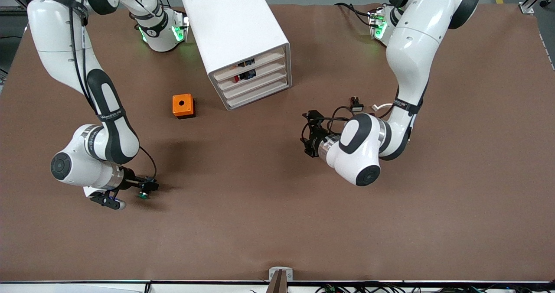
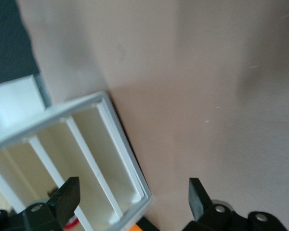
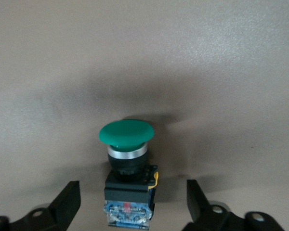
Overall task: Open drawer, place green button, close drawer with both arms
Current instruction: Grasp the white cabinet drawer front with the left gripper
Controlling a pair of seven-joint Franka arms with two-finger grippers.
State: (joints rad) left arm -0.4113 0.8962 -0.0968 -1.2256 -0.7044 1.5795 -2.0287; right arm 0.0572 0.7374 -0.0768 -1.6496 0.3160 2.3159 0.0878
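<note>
The button, with a black body, a blue base and a round green cap, lies on the brown table between the fingers of my right gripper. That gripper is open, with a gap on each side of the button. In the front view this right gripper is low at the button, near the right arm's end of the table. The drawer, third from the top of the white cabinet, is shut. My left gripper is open, holds nothing, and points at the cabinet.
An orange box with a hole stands beside the cabinet, toward the right arm's end. A black button with a white cap and a small white piece lie by the left arm. The two upper drawers show small red and blue parts.
</note>
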